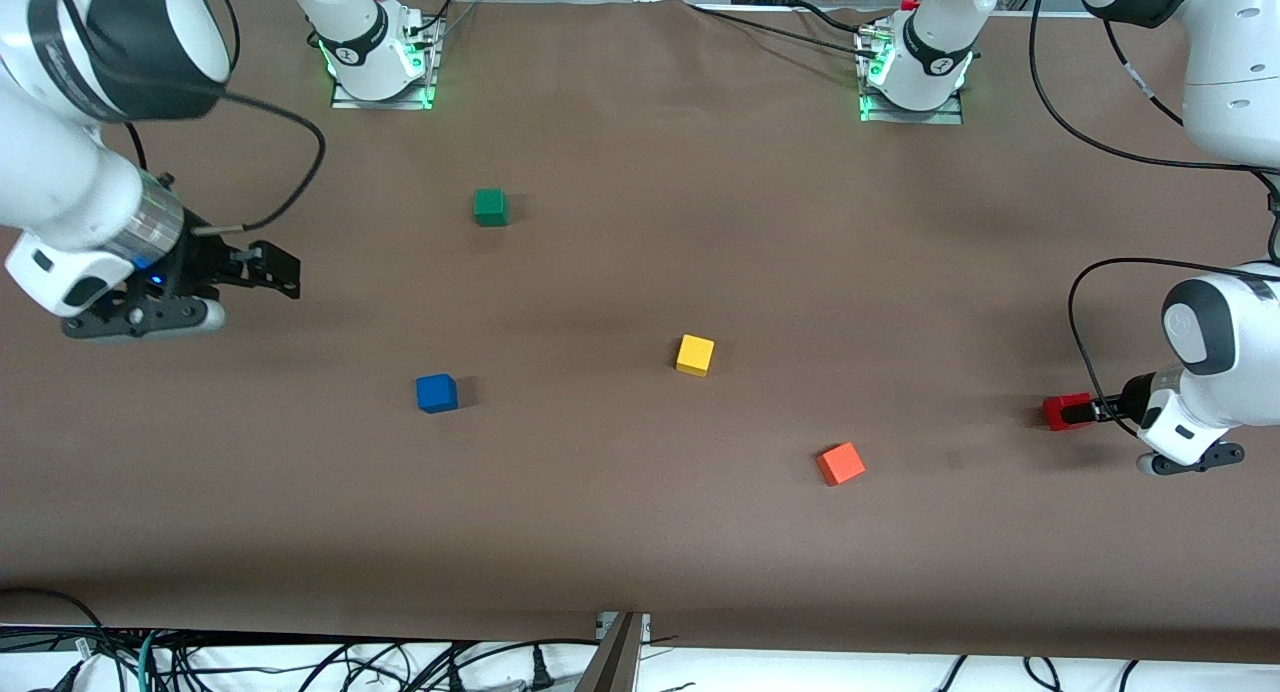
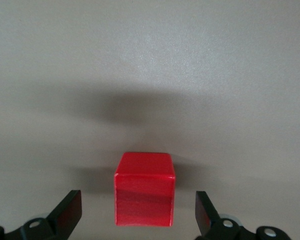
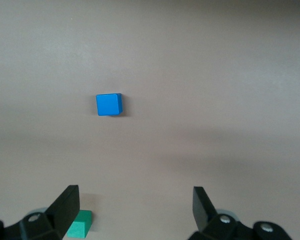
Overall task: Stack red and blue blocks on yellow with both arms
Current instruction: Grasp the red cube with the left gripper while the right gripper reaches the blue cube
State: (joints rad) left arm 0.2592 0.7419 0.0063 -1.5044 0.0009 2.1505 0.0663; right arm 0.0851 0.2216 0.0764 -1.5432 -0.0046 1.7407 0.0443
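From the front, the table (image 1: 640,572) holds five cubes, well apart. The yellow cube (image 1: 695,354) sits near the middle. The blue cube (image 1: 437,393) lies toward the right arm's end, a little nearer the camera than the yellow. The red cube (image 1: 1062,412) lies at the left arm's end, with the left gripper (image 1: 1085,409) low at it, one black finger showing against the cube's side. An orange cube (image 1: 841,463) rests between yellow and red, nearest the camera. A green cube (image 1: 490,206) sits closest to the bases. The right gripper (image 1: 275,269) hangs over bare table at the right arm's end, its fingers apart.

In the left wrist view, the red cube (image 2: 144,189) stands on the table between the spread fingers (image 2: 67,212), a clear gap on each side; nothing is pinched.

In the right wrist view, the fingers (image 3: 64,207) are spread wide and hold nothing. The blue cube (image 3: 108,104) lies on the table well ahead of them, and a corner of the green cube (image 3: 80,223) shows beside one fingertip.
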